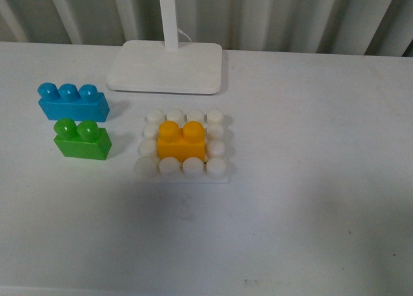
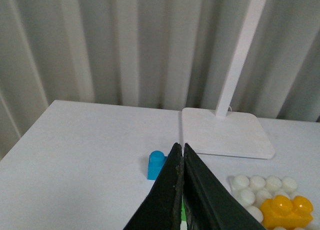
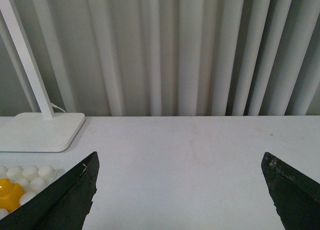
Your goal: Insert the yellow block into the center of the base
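Yellow block (image 1: 181, 140) sits seated on the centre studs of the base (image 1: 183, 175), mid-desk. Left gripper (image 2: 182, 151) fingers pressed together, empty. Right gripper (image 3: 180, 165) fingers wide apart, empty.

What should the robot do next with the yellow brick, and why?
Probably nothing more than keeping both arms back. The yellow block already sits on the middle studs of the base, with white studs showing all around it. The left claw is shut and empty, the right claw is open, and neither touches the block. At most, a gentle press down could check that it is seated.
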